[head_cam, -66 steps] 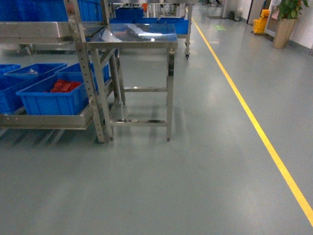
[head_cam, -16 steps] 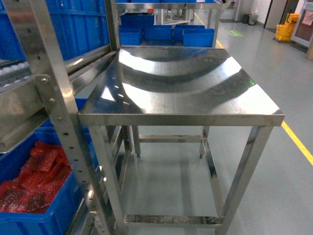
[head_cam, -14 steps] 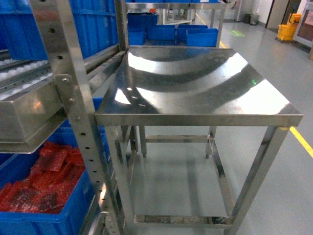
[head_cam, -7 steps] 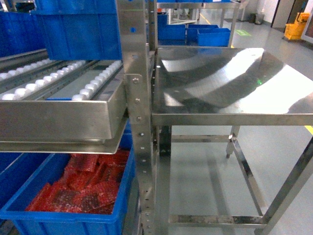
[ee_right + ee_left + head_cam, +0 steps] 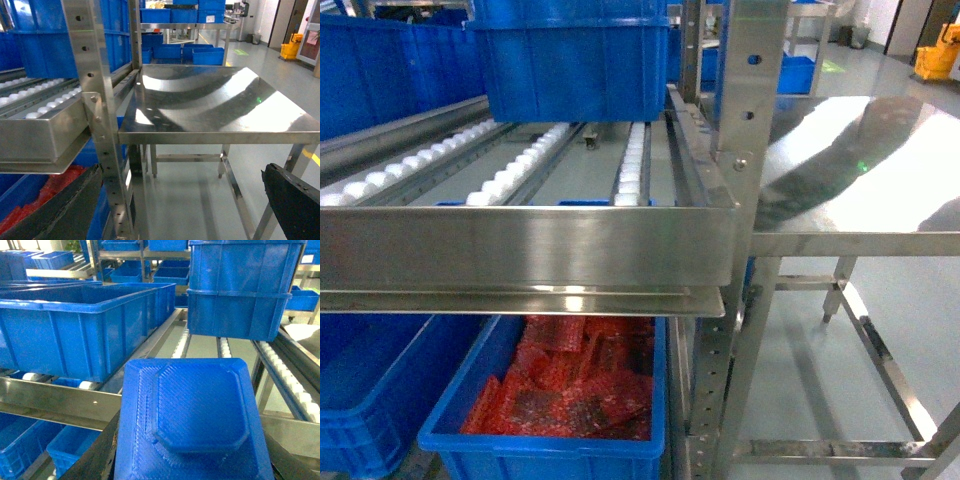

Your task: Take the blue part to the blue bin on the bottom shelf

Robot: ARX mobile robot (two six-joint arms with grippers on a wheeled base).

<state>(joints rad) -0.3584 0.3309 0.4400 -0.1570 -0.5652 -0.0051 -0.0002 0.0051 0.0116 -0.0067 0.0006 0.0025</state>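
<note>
A square blue part (image 5: 192, 415) with a raised octagonal face fills the lower left wrist view, and my left gripper (image 5: 192, 445) is shut on it, dark fingers (image 5: 100, 450) at its sides. Ahead lies a shelf above the bottom one (image 5: 520, 245), a steel level with white roller tracks (image 5: 515, 175) and a flat front rail (image 5: 55, 400). Blue bins stand on it: a large one (image 5: 75, 330) at left and a stacked pair (image 5: 240, 290) further back. My right gripper (image 5: 175, 205) is open with nothing between its fingers, beside the rack post (image 5: 100, 100). Neither gripper shows in the head view.
Under the roller level a blue bin of red parts (image 5: 570, 385) sits beside another blue bin (image 5: 370, 390). A shiny steel table (image 5: 860, 170) stands right of the rack post (image 5: 745, 150). More blue bins (image 5: 195, 52) and a yellow mop bucket (image 5: 290, 45) are far off.
The head view has swung left from the steel table to the rack: the roller level and red-parts bin now fill the middle, and the table sits at the right edge.
</note>
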